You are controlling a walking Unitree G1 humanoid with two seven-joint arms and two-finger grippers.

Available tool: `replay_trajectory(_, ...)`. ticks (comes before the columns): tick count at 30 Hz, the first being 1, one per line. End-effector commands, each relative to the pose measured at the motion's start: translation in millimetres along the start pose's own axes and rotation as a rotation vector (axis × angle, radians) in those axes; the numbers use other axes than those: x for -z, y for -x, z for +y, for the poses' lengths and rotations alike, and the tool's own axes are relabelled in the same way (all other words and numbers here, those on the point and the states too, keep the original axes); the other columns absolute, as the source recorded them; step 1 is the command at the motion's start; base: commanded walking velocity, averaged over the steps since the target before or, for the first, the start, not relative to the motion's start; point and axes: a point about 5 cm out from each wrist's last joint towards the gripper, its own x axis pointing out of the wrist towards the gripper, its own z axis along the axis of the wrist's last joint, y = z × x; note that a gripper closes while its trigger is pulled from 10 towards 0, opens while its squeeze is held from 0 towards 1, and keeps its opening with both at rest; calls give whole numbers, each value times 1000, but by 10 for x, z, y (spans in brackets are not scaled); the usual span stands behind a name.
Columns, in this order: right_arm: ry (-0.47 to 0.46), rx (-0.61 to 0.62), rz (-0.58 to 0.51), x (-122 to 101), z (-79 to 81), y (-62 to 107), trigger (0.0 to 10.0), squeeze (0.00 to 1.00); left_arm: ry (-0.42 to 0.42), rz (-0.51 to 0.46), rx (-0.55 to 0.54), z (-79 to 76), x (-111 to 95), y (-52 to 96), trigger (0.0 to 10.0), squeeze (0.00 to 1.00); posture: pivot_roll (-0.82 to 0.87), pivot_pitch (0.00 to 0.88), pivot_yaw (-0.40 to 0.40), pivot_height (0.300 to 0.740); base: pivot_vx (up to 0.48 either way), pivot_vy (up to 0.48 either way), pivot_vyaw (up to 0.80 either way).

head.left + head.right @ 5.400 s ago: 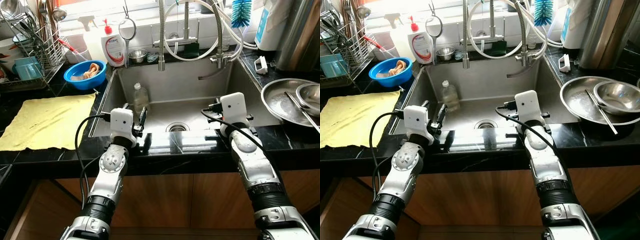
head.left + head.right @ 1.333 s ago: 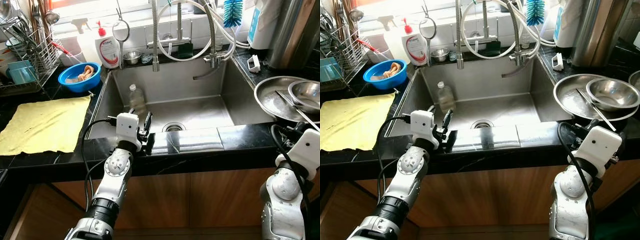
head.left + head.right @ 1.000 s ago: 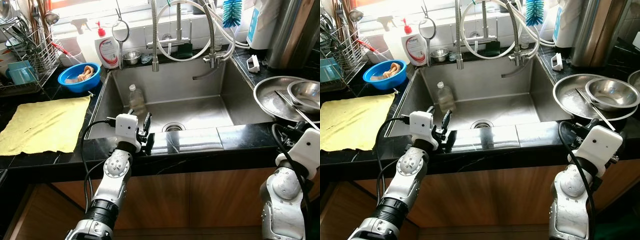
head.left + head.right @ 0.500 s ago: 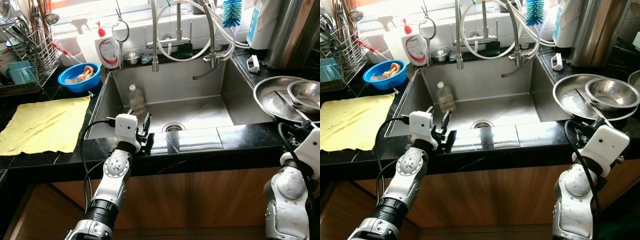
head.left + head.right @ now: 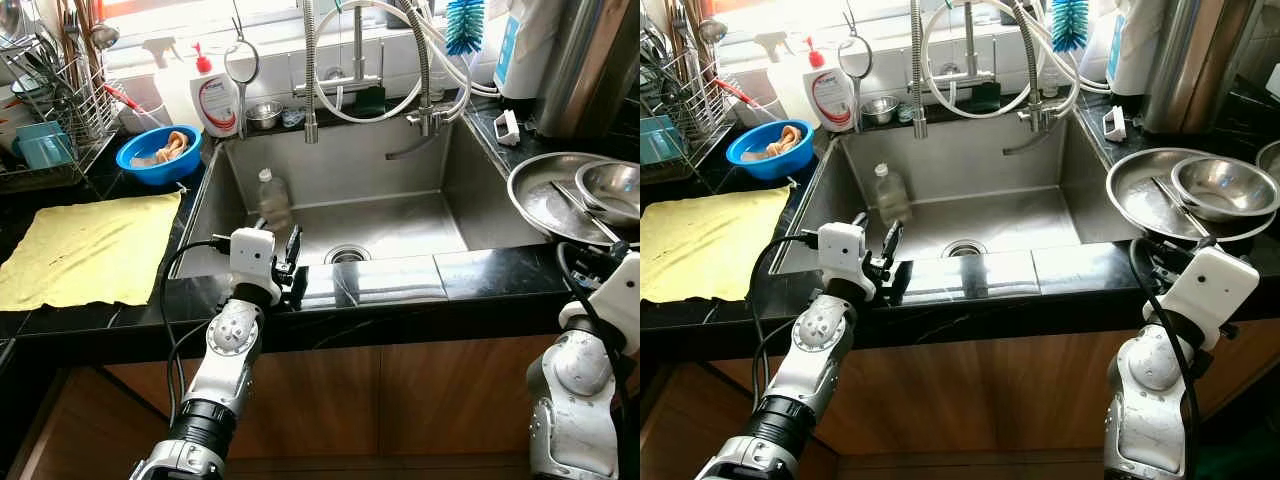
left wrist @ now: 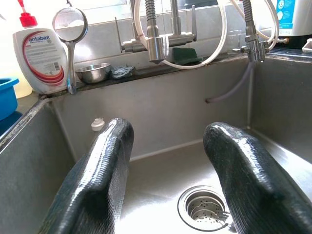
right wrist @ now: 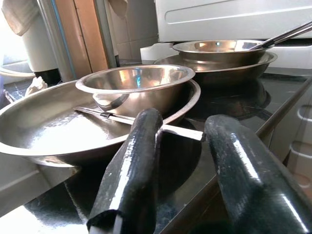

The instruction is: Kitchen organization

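My right gripper point(image 7: 183, 124) is open at the right counter's front edge, its fingers pointing at a wide steel plate point(image 5: 540, 205). In that plate sit a steel bowl point(image 7: 134, 85) and a flat metal utensil point(image 7: 95, 112) that reaches toward the fingers. Open and holding nothing, my left gripper point(image 6: 168, 131) rests at the front rim of the steel sink point(image 5: 400, 170). A clear plastic bottle point(image 5: 273, 195) stands in the sink's left part, beyond the left fingers. The drain point(image 6: 204, 207) lies below them.
Left of the sink lies a yellow cloth point(image 5: 90, 245), with a blue bowl point(image 5: 160, 152), a detergent bottle point(image 5: 215, 95) and a dish rack point(image 5: 55, 110) behind it. Faucets and hoses point(image 5: 365, 70) hang over the sink. More steel bowls point(image 7: 219, 51) stand farther right.
Over the last seconds my right arm swung from the sink's front rim out to the right, beside the steel plate. It has barely moved lately. The left gripper stays put.
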Motion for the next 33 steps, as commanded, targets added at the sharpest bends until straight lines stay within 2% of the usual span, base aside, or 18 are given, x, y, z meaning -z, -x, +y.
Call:
replay_trajectory(1,-31,-14,-18,-64,45,7,4941,0,-23,8,-20,73,7,26,10000,0,-291,0,135,740,0,0,0)
replay_trajectory(2,-46,-37,-6,-54,75,6,10000,0,-26,8,-20,76,7,25,10000,0,-291,0,136,740,0,0,0)
replay_trajectory(16,-113,-240,24,-47,355,75,10000,0,-59,-10,-1,57,-35,3,10000,0,-287,0,136,740,0,0,0)
replay_trajectory(21,-126,-255,19,-63,375,81,10000,0,-59,-11,-2,60,-37,2,10000,0,-289,0,139,740,0,0,0)
replay_trajectory(22,-128,-259,19,-64,376,82,9176,0,-59,-10,-1,61,-37,1,10000,0,-289,0,139,740,0,0,0)
replay_trajectory(23,-129,-261,19,-64,378,82,9176,0,-60,-10,-1,62,-37,1,10000,0,-289,0,139,740,0,0,0)
replay_trajectory(24,-133,-265,16,-67,380,83,1765,0,-60,-10,-1,63,-37,1,10000,0,-289,0,139,740,0,0,0)
replay_trajectory(25,-140,-273,11,-75,386,85,0,0,-60,-10,-2,63,-36,0,10000,0,-289,0,139,740,0,0,0)
replay_trajectory(33,-145,-293,7,-88,412,88,0,0,-62,-12,-1,59,-40,-5,10000,0,-289,0,140,740,0,0,0)
